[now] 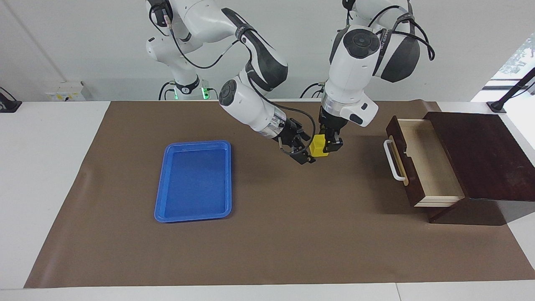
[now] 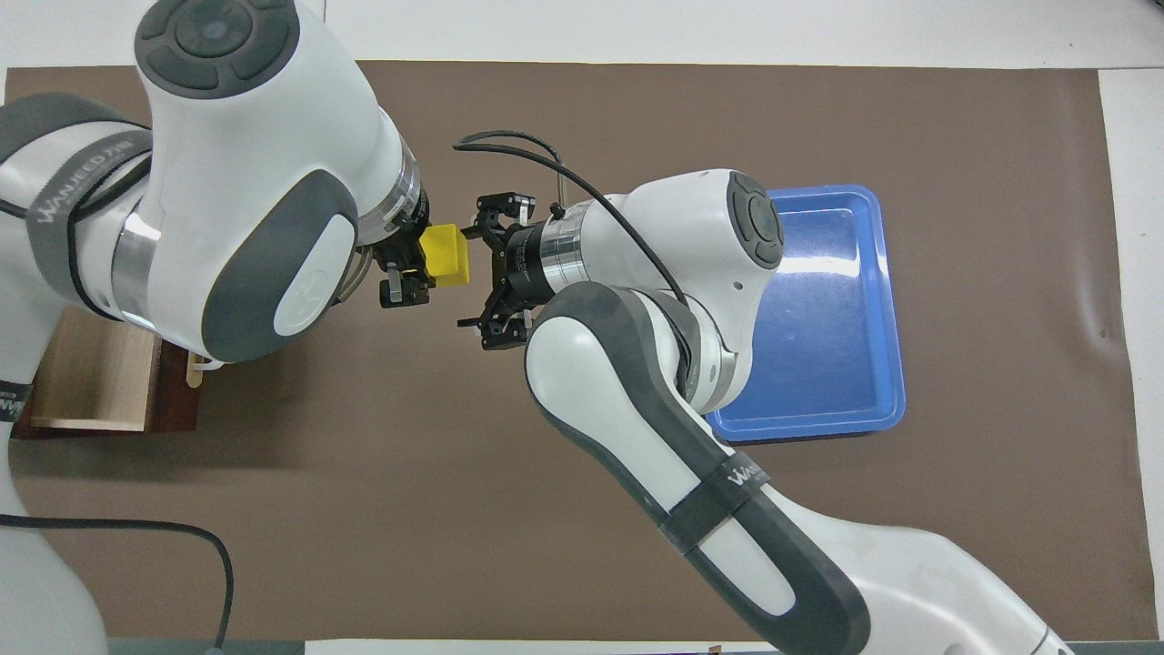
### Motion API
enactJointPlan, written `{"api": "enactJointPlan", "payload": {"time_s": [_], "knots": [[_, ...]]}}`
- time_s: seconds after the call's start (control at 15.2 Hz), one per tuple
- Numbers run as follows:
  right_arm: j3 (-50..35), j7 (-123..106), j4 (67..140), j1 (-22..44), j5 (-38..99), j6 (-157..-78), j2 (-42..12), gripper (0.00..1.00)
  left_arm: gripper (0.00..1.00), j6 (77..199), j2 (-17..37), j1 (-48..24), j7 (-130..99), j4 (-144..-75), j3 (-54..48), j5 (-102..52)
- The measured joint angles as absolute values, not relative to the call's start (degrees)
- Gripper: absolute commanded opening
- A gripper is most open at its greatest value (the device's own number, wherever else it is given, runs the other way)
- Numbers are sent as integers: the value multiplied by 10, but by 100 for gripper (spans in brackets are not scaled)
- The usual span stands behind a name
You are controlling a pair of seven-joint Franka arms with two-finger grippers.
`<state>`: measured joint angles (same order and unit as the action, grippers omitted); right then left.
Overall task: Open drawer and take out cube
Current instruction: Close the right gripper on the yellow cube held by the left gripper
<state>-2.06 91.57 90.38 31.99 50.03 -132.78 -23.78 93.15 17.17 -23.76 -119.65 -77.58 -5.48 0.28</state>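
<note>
My left gripper [image 1: 325,146] [image 2: 406,266] hangs over the middle of the brown mat, shut on the small yellow cube [image 1: 317,147] [image 2: 446,252], which is held clear of the mat. My right gripper [image 1: 306,147] [image 2: 476,271] points sideways at the cube, open, with its fingertips level with the cube's free edge, one on each side. I cannot tell whether they touch it. The dark wooden drawer [image 1: 420,165] [image 2: 91,377] stands pulled out at the left arm's end of the table, showing a pale, bare interior and a white bar handle [image 1: 393,161].
A blue tray [image 1: 192,144] [image 2: 818,423] lies on the mat toward the right arm's end, with nothing in it. The dark wooden box [image 1: 480,154] holds the drawer. The right arm's elbow covers part of the tray in the overhead view.
</note>
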Motion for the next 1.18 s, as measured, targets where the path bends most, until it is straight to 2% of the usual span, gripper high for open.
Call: {"api": "enactJointPlan", "payload": {"time_s": [1.05, 1.12, 1.18], "knots": [[-21, 938, 880, 321, 492, -1316, -239, 99, 0, 932, 172, -238, -1196, -777, -55, 4], [-21, 938, 880, 321, 492, -1316, -240, 89, 0, 932, 172, -238, -1196, -777, -55, 4], [-21, 938, 880, 321, 492, -1316, -240, 69, 0, 932, 172, -238, -1196, -777, -55, 4]]}}
